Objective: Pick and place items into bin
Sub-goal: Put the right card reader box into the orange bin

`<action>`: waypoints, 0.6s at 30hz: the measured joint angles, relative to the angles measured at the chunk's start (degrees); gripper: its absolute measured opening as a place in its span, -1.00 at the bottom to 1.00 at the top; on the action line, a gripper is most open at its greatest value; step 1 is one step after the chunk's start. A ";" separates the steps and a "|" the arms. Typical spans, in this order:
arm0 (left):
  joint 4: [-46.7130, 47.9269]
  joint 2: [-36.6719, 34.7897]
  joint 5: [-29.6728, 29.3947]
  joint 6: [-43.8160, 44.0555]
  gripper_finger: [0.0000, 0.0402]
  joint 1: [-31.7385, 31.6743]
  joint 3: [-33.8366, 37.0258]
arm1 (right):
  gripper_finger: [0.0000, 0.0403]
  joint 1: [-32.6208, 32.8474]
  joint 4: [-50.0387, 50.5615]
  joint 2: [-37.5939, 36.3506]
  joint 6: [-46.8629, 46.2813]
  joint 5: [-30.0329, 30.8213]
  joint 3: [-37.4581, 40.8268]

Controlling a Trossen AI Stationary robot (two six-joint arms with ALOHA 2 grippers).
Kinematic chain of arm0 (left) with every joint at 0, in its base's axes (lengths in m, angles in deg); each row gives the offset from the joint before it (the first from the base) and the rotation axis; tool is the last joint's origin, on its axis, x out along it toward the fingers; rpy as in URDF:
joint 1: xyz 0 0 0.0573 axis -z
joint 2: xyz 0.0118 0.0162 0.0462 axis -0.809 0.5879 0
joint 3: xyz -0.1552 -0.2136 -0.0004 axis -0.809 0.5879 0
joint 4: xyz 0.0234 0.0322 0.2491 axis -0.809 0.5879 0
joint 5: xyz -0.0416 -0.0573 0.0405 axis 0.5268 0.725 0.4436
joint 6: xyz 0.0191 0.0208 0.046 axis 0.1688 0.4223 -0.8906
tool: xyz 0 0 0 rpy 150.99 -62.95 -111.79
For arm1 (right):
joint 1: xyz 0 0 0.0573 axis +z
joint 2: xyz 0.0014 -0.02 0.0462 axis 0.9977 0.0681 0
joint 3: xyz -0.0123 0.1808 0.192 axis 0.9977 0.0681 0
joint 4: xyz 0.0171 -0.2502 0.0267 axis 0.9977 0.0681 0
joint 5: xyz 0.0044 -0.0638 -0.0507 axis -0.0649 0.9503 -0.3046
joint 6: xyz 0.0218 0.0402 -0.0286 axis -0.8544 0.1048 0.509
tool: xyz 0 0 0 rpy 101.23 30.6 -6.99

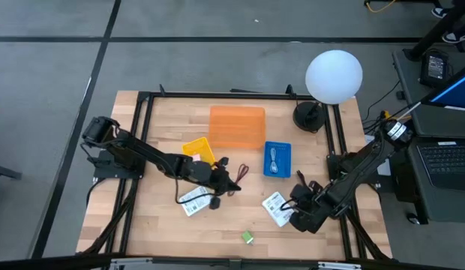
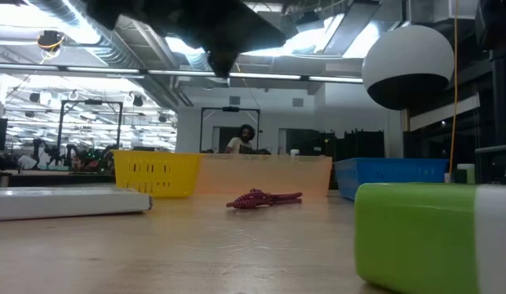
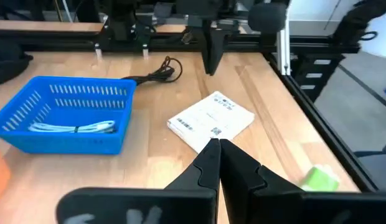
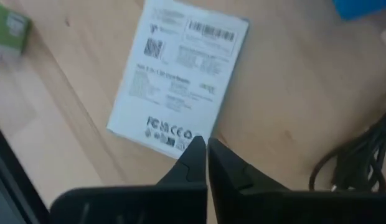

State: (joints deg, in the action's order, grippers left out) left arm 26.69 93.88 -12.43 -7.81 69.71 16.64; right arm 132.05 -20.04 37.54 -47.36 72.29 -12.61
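Blue plastic basket (image 1: 277, 159) held one white cable bundle. Orange bin (image 1: 237, 126) looked empty, yellow basket (image 1: 199, 150) held a small pink item. Left on wooden desk (image 1: 157, 225):
- two white labelled packets (image 1: 193, 201) (image 1: 275, 208)
- dark red looped cord (image 1: 238, 174)
- small green block (image 1: 248, 237)

Left hand (image 3: 216, 144) and right hand (image 4: 201, 140): fingers together, empty.

A white globe lamp (image 1: 334, 76) stands at the table's (image 1: 142, 225) far right corner.
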 joint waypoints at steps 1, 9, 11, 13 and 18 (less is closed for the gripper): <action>0.00 1.21 0.10 0.36 -0.98 0.02 -1.13 | -1.00 0.00 0.37 0.34 -0.02 -0.23 0.00; 0.02 10.55 2.58 5.76 -0.98 0.06 -7.54 | -1.00 1.17 -0.64 4.63 0.12 -2.62 -0.02; 0.10 12.27 3.05 7.53 -0.98 0.07 -8.37 | -1.00 1.78 -1.52 5.90 0.13 -2.72 -0.02; 0.24 13.84 3.05 8.26 -0.98 0.10 -9.24 | -1.00 2.50 -2.51 6.84 0.16 -2.75 -0.02; -0.41 16.09 2.53 11.44 -0.98 0.17 -10.33 | -1.00 3.59 -3.70 8.83 -0.61 -2.69 -0.04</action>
State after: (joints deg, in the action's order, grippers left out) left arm 26.28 109.96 -9.90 3.63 69.87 6.31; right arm 135.64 -23.75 46.37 -47.97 69.60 -12.65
